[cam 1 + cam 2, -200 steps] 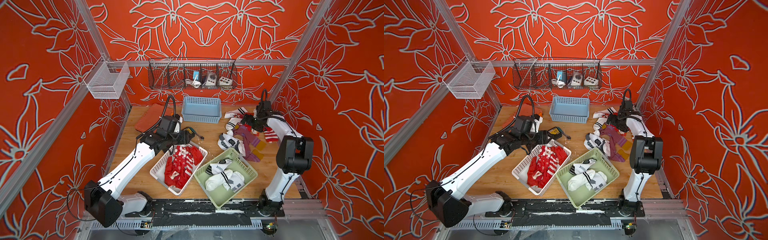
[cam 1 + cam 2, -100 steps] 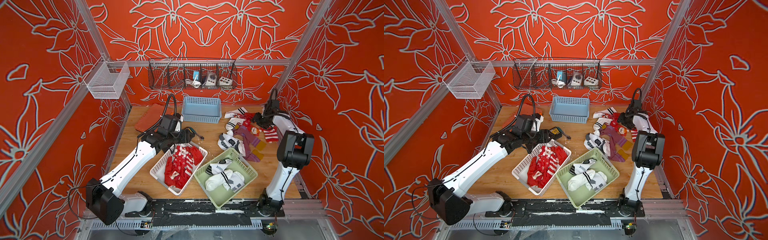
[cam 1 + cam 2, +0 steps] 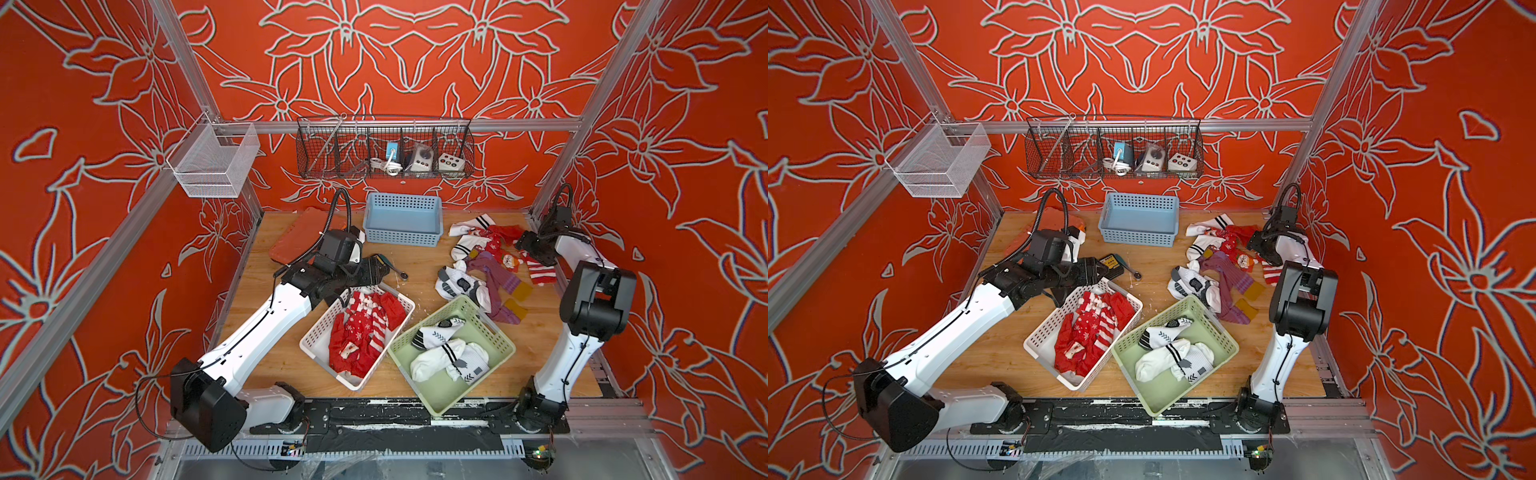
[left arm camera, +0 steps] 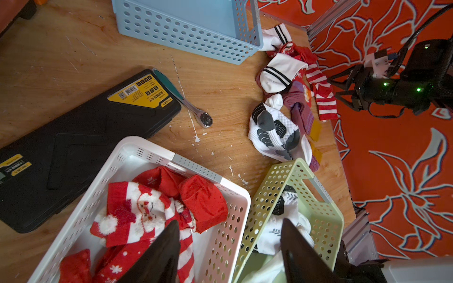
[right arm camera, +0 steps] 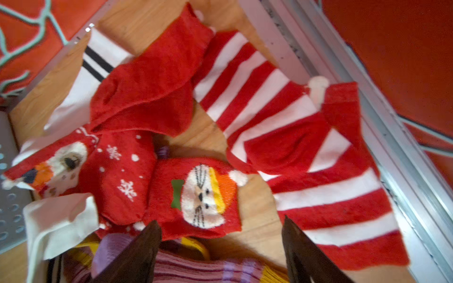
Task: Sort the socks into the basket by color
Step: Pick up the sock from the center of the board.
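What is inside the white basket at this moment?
Only red socks show in the white basket: striped ones, snowflake-patterned ones, and a Santa-faced sock on top. They lie piled together, so whatever is beneath the pile is hidden.

Red socks point(image 3: 361, 328) lie heaped in the white basket point(image 3: 309, 347), white socks point(image 3: 440, 357) in the green basket point(image 3: 496, 334). Past them, to my right, a loose tangle point(image 3: 490, 266) of red, white and purple socks sprawls flat near the blue basket point(image 3: 401, 237).
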Controlling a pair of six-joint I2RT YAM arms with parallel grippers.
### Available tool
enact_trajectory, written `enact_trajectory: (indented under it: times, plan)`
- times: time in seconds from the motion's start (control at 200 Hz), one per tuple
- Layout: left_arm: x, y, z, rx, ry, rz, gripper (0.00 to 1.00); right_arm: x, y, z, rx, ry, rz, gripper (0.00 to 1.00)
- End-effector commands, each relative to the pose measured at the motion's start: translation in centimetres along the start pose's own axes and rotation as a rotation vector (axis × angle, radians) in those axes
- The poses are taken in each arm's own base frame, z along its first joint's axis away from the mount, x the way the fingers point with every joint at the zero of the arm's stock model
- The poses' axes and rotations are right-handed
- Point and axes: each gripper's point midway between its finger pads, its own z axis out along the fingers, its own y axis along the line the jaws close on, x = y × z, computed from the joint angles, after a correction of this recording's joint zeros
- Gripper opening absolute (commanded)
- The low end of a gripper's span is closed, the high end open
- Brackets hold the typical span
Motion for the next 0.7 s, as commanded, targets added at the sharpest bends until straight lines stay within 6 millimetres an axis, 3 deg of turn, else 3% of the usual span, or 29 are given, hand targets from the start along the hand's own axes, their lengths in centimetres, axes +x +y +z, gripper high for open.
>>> enact_trajectory:
  times: [0.0,0.38,0.691]
  plan:
    - [-0.2,-0.1,-0.1,0.013,-0.017,-0.007,0.64,-0.7,-2.2,-0.7,0.063,-0.027,0.039,0.83]
    - [-0.3,0.0,0.4,0.005,-0.004,0.025,0.64,1.5,-7.2,0.3,0.278,0.06,0.048,0.85]
    - [-0.8,-0.4,1.1,0.013,0.013,0.047,0.64,3.4,-8.9,2.7,0.306,0.122,0.044,0.78]
